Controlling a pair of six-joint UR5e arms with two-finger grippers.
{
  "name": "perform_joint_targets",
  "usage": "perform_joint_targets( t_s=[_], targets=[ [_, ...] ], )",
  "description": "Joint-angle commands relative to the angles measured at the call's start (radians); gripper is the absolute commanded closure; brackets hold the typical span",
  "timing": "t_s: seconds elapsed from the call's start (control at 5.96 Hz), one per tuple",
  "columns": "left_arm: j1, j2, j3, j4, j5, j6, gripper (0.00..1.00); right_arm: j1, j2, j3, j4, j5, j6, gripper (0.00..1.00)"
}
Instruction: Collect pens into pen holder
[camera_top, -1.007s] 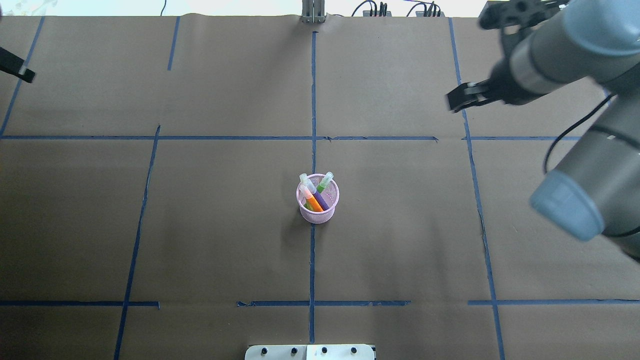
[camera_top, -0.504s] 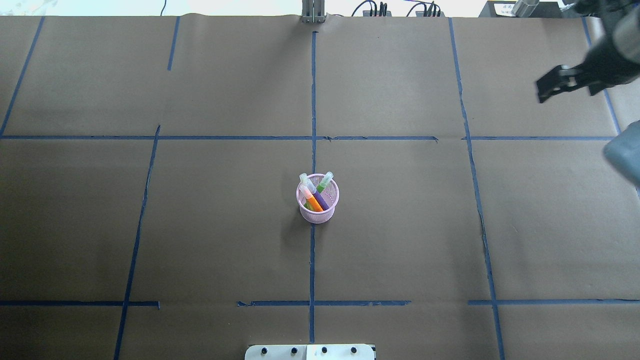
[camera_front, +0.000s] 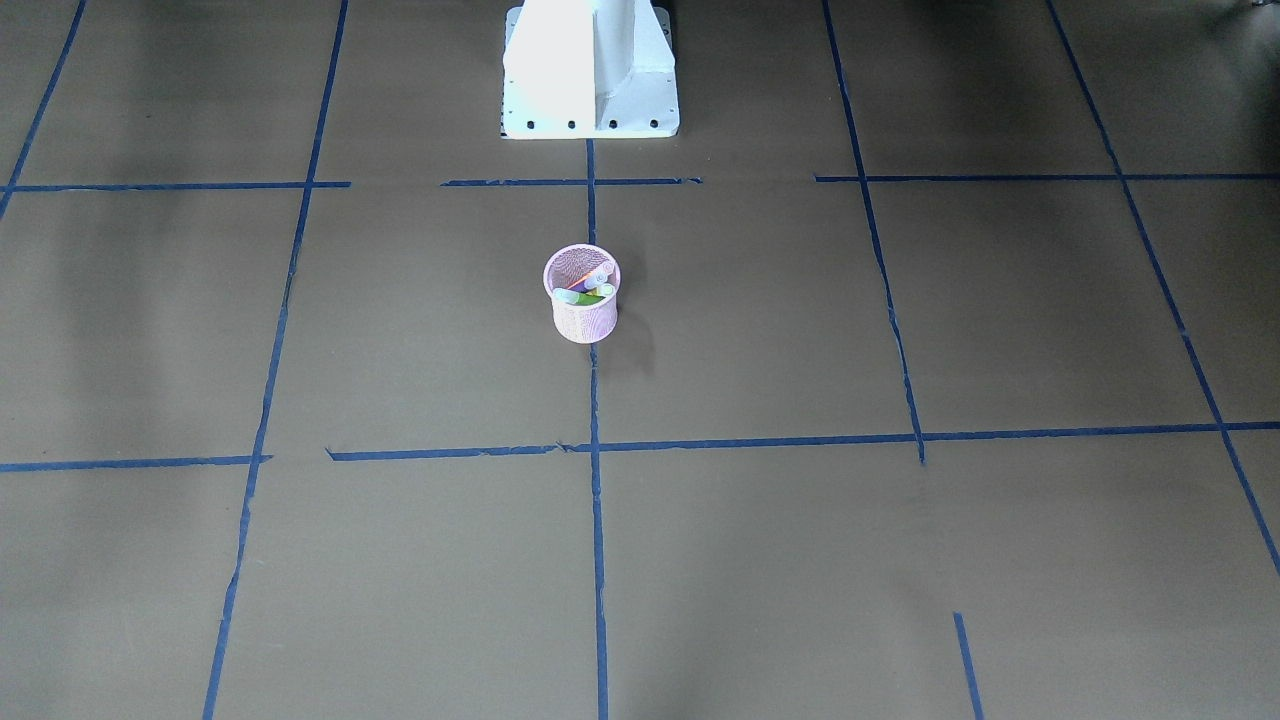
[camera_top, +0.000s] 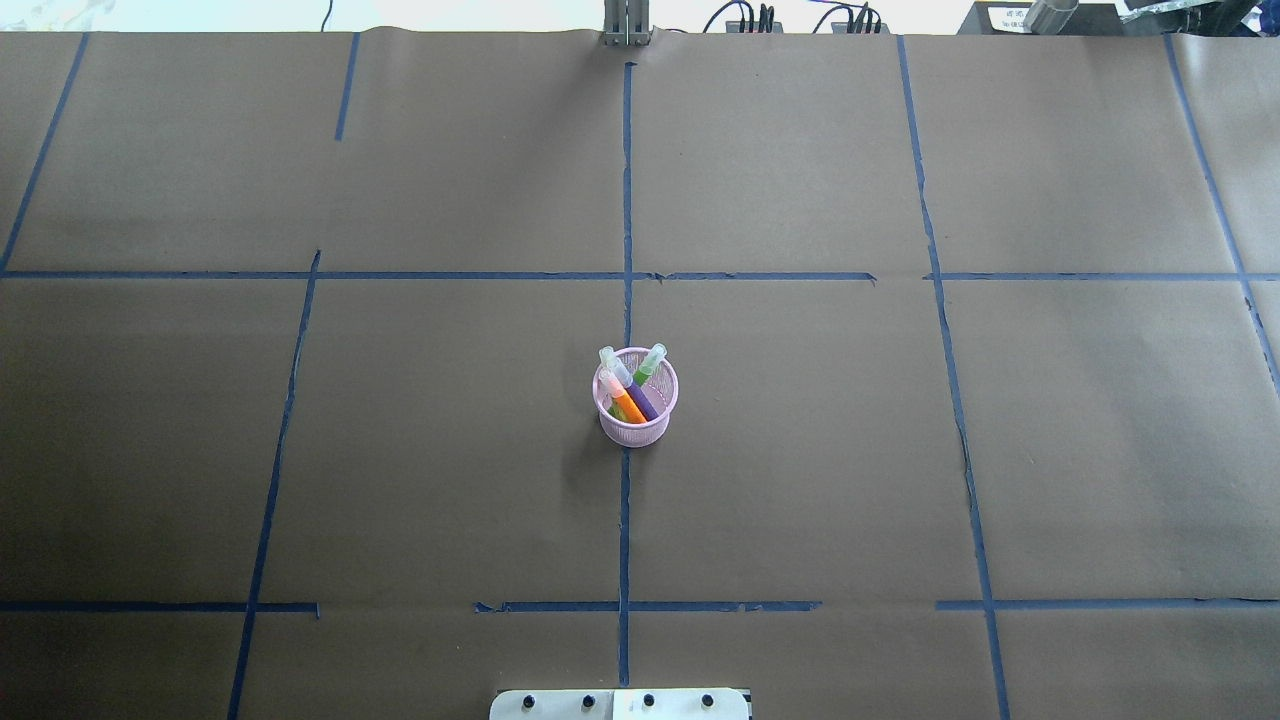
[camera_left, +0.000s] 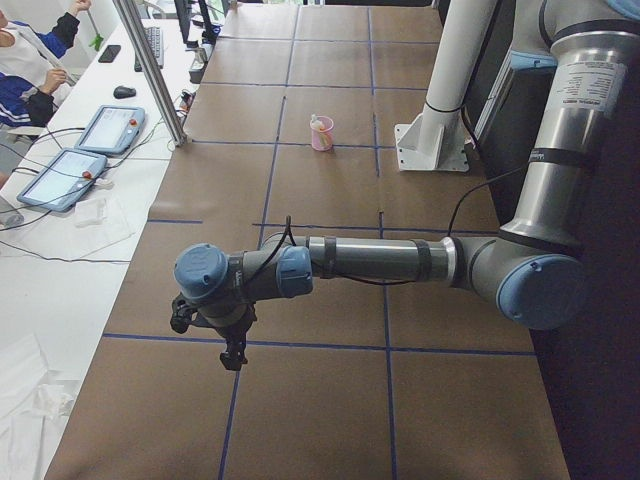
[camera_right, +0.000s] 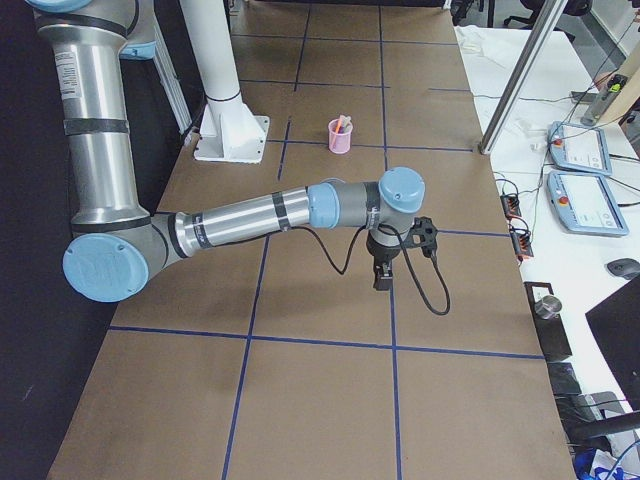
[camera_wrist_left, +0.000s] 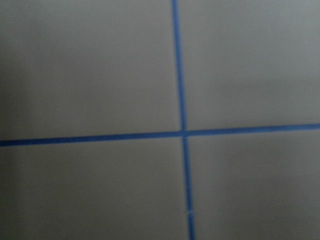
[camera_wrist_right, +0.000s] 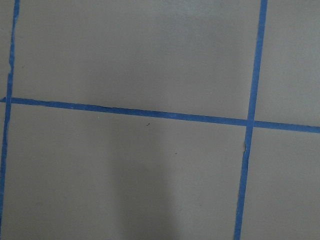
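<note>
The pink holder (camera_top: 635, 432) stands in the middle of the table (camera_top: 900, 450), on a blue tape line (camera_top: 624, 520), with the orange pen (camera_top: 628, 406), purple pen (camera_top: 644, 402) and green pen (camera_top: 647, 366) leaning inside it. The left gripper (camera_left: 232, 355) hangs high near the table's left end and the right gripper (camera_right: 382, 278) near its right end, both well away from the holder. I cannot tell if either one is spread apart or squeezed together.

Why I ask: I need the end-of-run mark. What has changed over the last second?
The right arm swung out of the overhead view to the right; the right claw now shows only from the side camera. The left claw, whose tip showed at the left edge, also left that view. Nothing was grasped or released. The pen holder and its three pens stayed put.
</note>
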Motion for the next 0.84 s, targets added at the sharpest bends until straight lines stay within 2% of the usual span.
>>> perform_joint_targets(
  t_s=[0.0, 0.34, 0.67],
  targets=[
    [-0.011, 0.079, 0.021, -0.076, -0.001, 0.012, 0.00, 0.017, -0.025, -0.033, 0.071, 0.021, 0.009, 0.00],
    [-0.009, 0.094, -0.039, -0.098, 0.006, -0.082, 0.00, 0.061, -0.096, -0.071, 0.079, 0.016, 0.000, 0.00],
    [0.012, 0.097, -0.120, -0.095, 0.013, -0.151, 0.00, 0.126, -0.102, -0.114, 0.079, 0.019, -0.036, 0.00]
  ],
)
